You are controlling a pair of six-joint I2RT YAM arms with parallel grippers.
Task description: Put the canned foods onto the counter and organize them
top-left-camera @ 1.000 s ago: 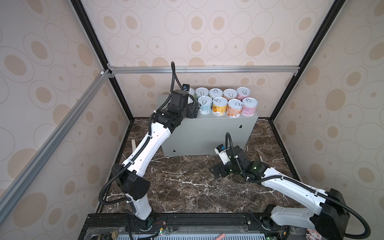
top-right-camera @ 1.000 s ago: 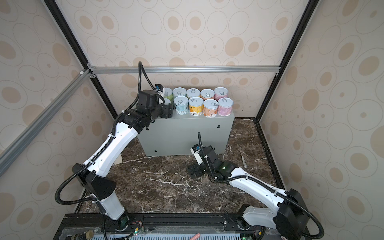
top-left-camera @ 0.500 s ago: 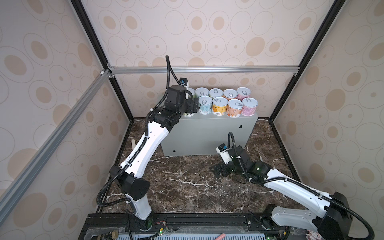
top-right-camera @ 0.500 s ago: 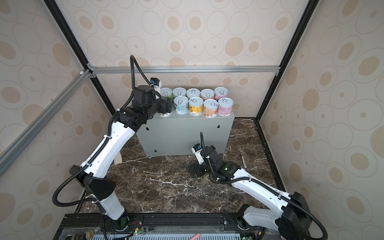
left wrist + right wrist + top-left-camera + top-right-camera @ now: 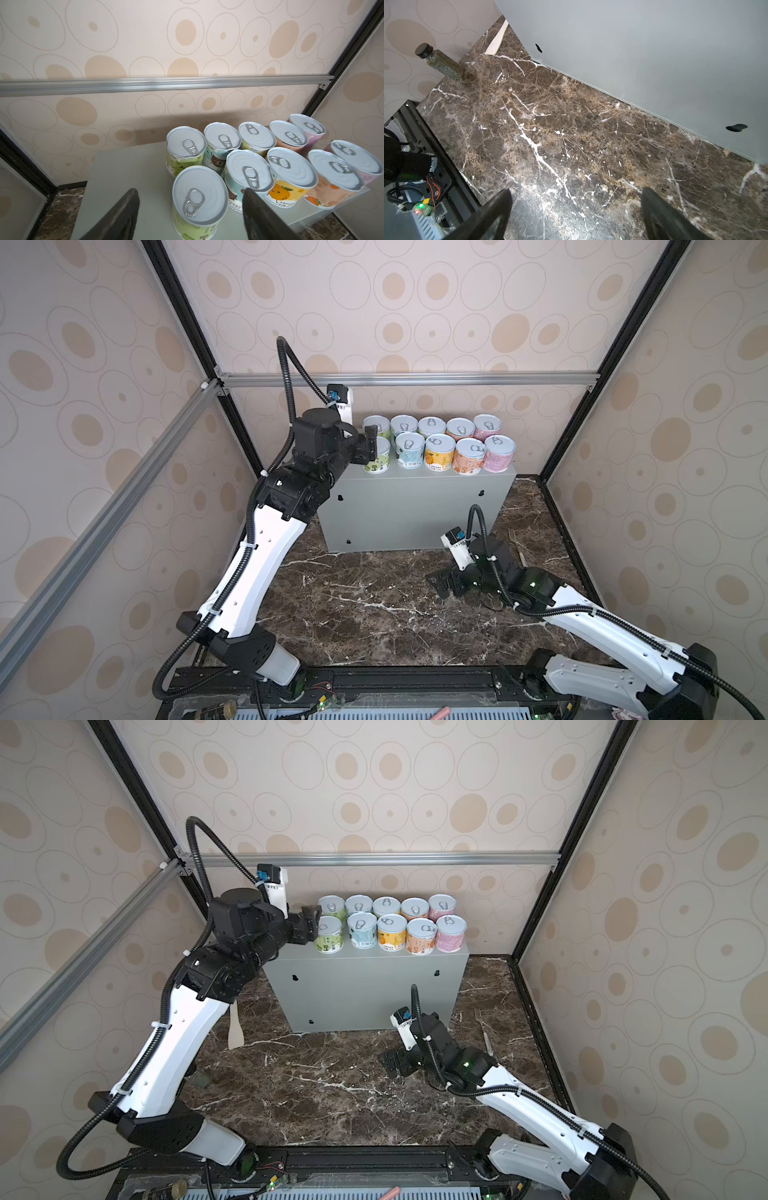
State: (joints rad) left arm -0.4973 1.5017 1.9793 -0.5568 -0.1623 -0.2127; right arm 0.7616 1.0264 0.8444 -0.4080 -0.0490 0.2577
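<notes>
You have all 10 canned foods [image 5: 439, 450] in 2 colour-paired rows on the counter [image 5: 415, 506] at upper centre, so your left gripper [image 5: 190, 190] sits part-open, holding nothing, beside the front green can [image 5: 378, 462], and your right gripper [image 5: 576, 191] is wide and empty.

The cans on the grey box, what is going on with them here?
All ten cans stand in two rows of five on the counter. The left gripper is open at the front green can, with a gap showing on each side, so it has no grip. The right gripper is open and empty, low over the marble.
</notes>
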